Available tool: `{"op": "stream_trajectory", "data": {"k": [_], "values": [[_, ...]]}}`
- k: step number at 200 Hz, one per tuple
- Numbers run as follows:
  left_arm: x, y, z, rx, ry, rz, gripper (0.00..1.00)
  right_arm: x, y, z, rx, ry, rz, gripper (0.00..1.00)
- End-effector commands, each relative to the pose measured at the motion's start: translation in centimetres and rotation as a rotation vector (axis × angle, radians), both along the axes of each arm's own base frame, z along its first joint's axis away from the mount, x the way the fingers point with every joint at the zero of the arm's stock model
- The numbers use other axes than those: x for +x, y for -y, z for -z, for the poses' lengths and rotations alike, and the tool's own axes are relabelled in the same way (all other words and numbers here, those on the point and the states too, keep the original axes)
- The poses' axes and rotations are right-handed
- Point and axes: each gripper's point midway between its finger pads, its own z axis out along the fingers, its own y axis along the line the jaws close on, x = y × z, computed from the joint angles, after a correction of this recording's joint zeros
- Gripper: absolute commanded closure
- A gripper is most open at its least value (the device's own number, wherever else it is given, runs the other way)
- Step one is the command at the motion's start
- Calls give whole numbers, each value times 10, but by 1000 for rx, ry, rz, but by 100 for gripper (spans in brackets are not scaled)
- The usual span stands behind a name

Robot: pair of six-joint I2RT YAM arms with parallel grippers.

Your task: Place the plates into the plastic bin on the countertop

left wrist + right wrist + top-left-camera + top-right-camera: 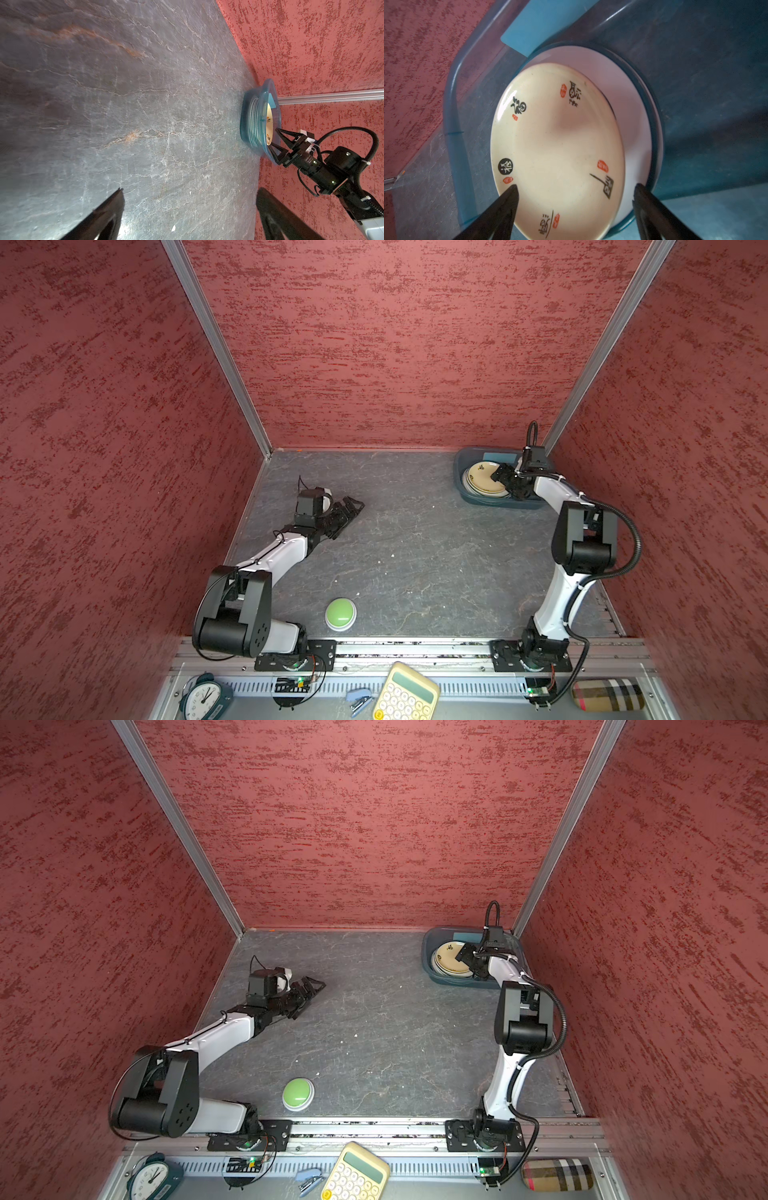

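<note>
Enclosing the countertop (415, 551) on three sides are red textured walls (415, 344); along its near edge runs a metal rail (415, 649) that carries both arm bases. The left arm (278, 553) lies low over the left of the countertop. The right arm (584, 539) reaches up the right side and bends over the bin (459, 468), which sits in the far right corner against the walls.

In the bin the plates (253, 122) lie stacked flat. A cream plate (556, 145) with black and red marks is on top, off-centre on a white plate (633, 116) with a dark rim.

The right gripper (574, 188) hangs just over the cream plate's edge, jaws wide apart and clamped on nothing. The left gripper (190, 190) is spread as wide over bare countertop, well apart from the bin.

Below the rail lie a calculator (405, 693), a plaid case (606, 694), a clock (203, 697) and a stapler (359, 699). A green button (340, 612) sits on the countertop near the left arm's base.

The right arm covers the bin's right half in both top views. The lower plates show only as pale bands through the bin wall, too merged to count. The calculator and clock are cut off by the frame edge. Whether the right fingertips touch the plate cannot be told.
</note>
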Motion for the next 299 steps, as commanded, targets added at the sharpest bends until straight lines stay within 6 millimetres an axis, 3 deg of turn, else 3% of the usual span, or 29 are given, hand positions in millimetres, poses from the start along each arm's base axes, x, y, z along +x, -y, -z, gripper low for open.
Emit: {"op": "stream_trajectory", "data": {"k": [1, 30, 57, 100, 135, 159, 173, 212, 230, 247, 270, 299], "values": [[1, -17, -11, 79, 59, -28, 1, -1, 3, -55, -45, 170, 12, 6], [5, -40, -25, 192, 118, -73, 1, -18, 7, -74, -75, 203, 37, 5], [6, -79, -38, 397, 199, -174, 1, -39, 3, -94, -74, 334, 45, 5], [-11, -125, -57, 624, 437, -324, 1, -72, 1, -95, -112, 431, 54, 5], [-27, -161, -51, 809, 473, -448, 1, -89, -2, -86, -144, 506, 69, 1], [-43, -161, -45, 872, 679, -493, 1, -98, -13, -89, -230, 616, 31, 1], [-46, -167, -36, 888, 685, -527, 0, -107, -14, -96, -287, 709, 46, 1], [-16, -148, -27, 893, 697, -402, 1, -121, -11, -92, -364, 728, 45, 1], [-14, -147, -18, 913, 719, -417, 1, -133, -1, -85, -421, 755, 96, 1], [-15, -137, -16, 950, 740, -387, 1, -143, 5, -89, -457, 805, 132, 1], [4, -118, -6, 988, 721, -279, 1, -152, 7, -93, -525, 862, 139, 1], [14, -124, 1, 981, 669, -279, 1, -163, 20, -90, -612, 840, 189, 1]]}}
